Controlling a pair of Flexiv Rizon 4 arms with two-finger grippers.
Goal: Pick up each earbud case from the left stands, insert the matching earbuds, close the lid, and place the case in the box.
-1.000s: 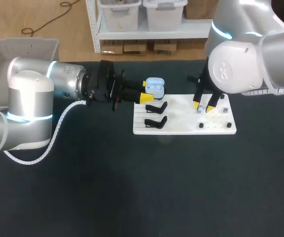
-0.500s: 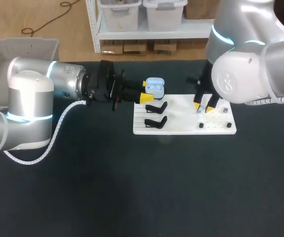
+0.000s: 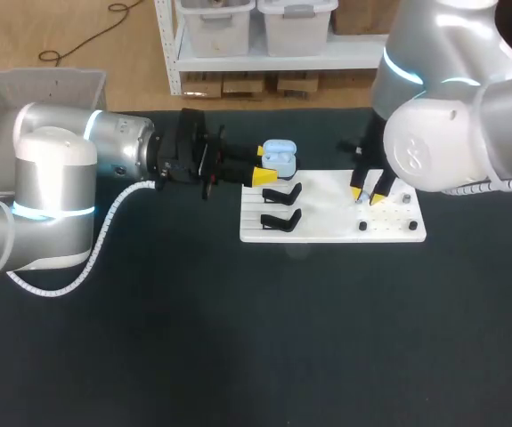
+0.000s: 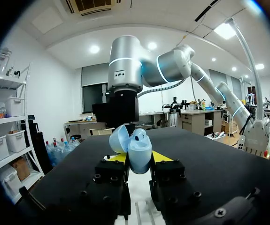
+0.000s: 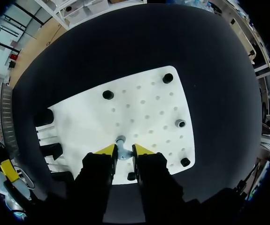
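A light-blue earbud case (image 3: pixel 280 155) with its lid up hangs just behind the white board (image 3: pixel 327 229), and my left gripper (image 3: pixel 265 165) is shut on it. In the left wrist view the case (image 4: pixel 135 146) sits between the yellow tips, its open lid leaning aside. My right gripper (image 3: pixel 368 195) points down onto the board's right half. In the right wrist view its gripper (image 5: pixel 124 150) stands with both tips against a small pale earbud (image 5: pixel 120 140) that is on the board (image 5: pixel 144 108). A small grey peg (image 5: pixel 180 123) stands ahead and to the side.
Two empty black stands (image 3: pixel 282 193) (image 3: pixel 280 220) occupy the board's left half. Small black pegs (image 3: pixel 362 227) (image 3: pixel 413 226) dot its right half. A grey box (image 3: pixel 24 93) sits off the table's far left, behind my left arm.
My right gripper's fingers have drawn closer together around the earbud on the board. The left arm and the case have not moved.
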